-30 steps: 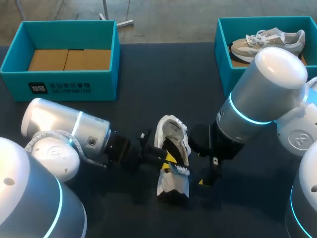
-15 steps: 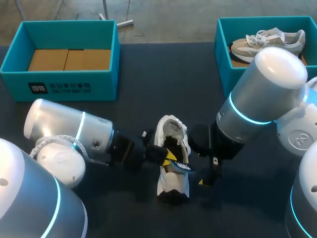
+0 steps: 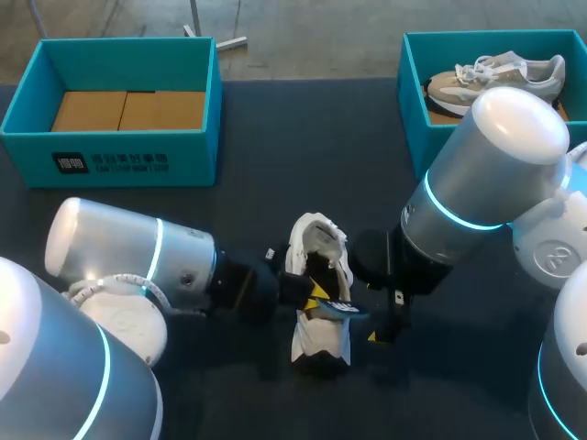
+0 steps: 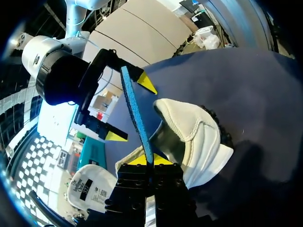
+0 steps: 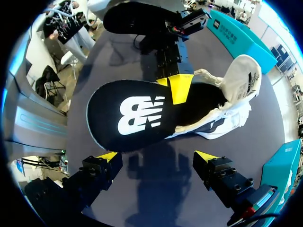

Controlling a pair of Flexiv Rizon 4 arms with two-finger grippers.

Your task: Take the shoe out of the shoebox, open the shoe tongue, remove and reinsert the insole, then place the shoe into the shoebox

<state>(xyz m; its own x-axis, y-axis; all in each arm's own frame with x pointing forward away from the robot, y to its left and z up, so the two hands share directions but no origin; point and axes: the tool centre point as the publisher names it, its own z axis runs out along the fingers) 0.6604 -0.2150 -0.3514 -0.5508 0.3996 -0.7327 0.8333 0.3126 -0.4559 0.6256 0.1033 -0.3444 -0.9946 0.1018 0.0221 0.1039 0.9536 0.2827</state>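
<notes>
A white shoe (image 3: 319,246) stands on the dark table (image 3: 303,147) between my two grippers. My left gripper (image 3: 316,295) is shut on the shoe's insole (image 3: 343,310), pinching its edge between the yellow tips (image 4: 150,160). In the left wrist view the insole (image 4: 136,111) shows edge-on, blue and thin, next to the shoe (image 4: 196,135). From the right wrist the insole (image 5: 128,118) is black with a white logo, one end inside the shoe (image 5: 236,94), the other sticking out. My right gripper (image 5: 156,158) stands open just short of the insole, touching nothing.
A teal shoebox (image 3: 55,147) with a brown cardboard bottom stands at the back left. A second teal box (image 3: 413,92) at the back right holds a grey-beige shoe (image 3: 500,75). My right arm's big forearm (image 3: 486,174) hangs over the table's right half.
My left arm has shifted a little toward the shoe, and the insole's edge pokes further out on the right gripper's side. The right arm has kept still.
</notes>
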